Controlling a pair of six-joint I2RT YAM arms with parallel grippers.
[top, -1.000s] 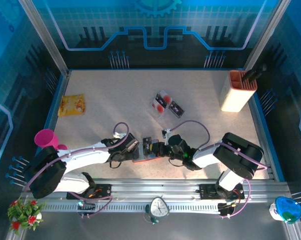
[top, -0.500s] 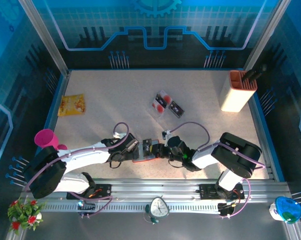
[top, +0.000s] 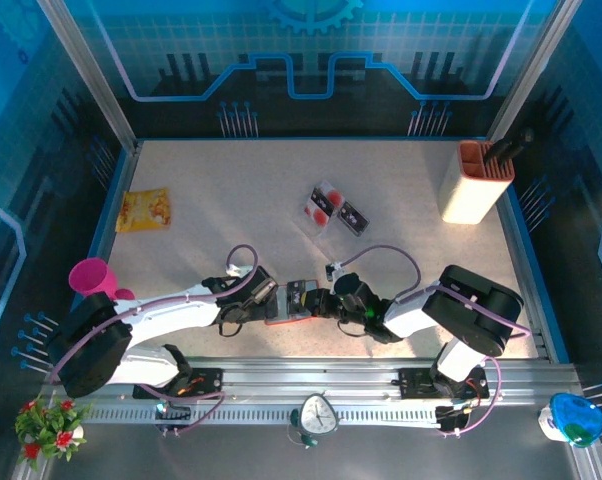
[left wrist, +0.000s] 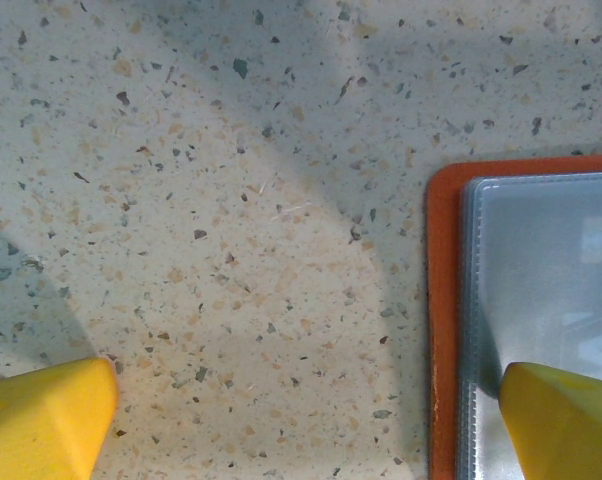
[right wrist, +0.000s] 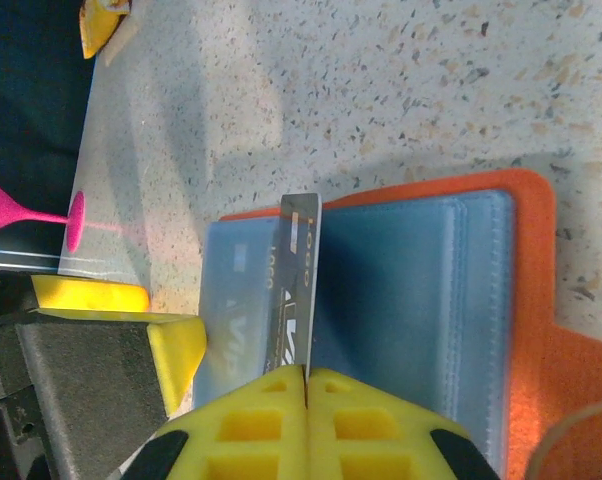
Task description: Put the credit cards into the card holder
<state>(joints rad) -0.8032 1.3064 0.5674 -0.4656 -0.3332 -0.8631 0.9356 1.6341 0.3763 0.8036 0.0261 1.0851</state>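
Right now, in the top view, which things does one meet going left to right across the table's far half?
First the yellow packet, then the credit cards, last the cream-and-orange container.

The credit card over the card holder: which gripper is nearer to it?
Right: the right gripper pinches the credit card. The left gripper is open beside it, at the card holder.

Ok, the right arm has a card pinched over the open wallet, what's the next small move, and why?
Probably ease the right gripper forward, sliding the credit card further between the clear pockets of the card holder. The card stands on edge at the pocket seam, clamped in shut jaws, while the open left gripper straddles the holder's edge.
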